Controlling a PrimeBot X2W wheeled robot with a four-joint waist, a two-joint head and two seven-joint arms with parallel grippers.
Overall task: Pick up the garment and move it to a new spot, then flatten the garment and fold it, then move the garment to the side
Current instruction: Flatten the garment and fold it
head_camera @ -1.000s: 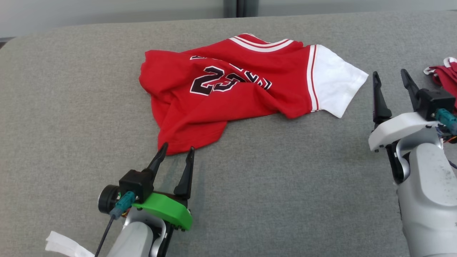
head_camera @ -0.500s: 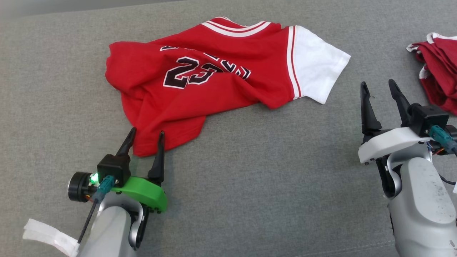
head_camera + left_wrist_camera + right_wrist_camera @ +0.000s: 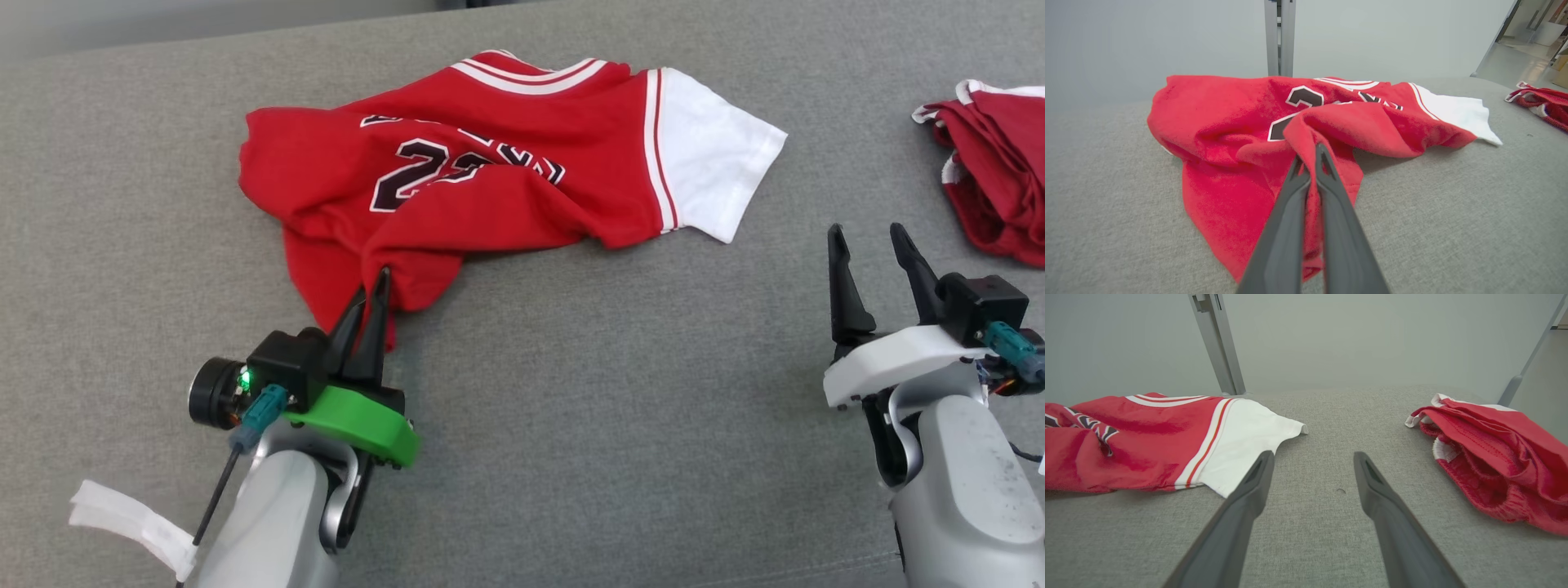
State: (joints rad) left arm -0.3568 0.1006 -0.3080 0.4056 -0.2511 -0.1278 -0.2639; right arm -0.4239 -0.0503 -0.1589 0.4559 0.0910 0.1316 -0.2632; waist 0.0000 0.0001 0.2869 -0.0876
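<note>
The garment (image 3: 506, 184) is a crumpled red jersey with black numbers and a white sleeve, lying on the grey cloth surface (image 3: 612, 392). My left gripper (image 3: 371, 282) is shut on the garment's near hem corner, and a ridge of red cloth bunches up around the fingertips. The left wrist view shows the two dark fingers (image 3: 1290, 212) pressed together with red fabric (image 3: 1233, 163) pinched between them. My right gripper (image 3: 867, 238) stands open to the right of the white sleeve (image 3: 1245, 441), touching nothing, with bare cloth between its fingers.
A second red and white garment (image 3: 992, 175) lies bunched at the far right edge, also seen as a pile (image 3: 1498, 465) to the right of my right gripper. A white strip (image 3: 122, 523) hangs by my left forearm. A grey post (image 3: 1280, 36) rises behind the surface.
My left gripper has moved forward onto the hem and shut on it, pulling the cloth into a ridge. The camera has shifted between frames. The right gripper stays open.
</note>
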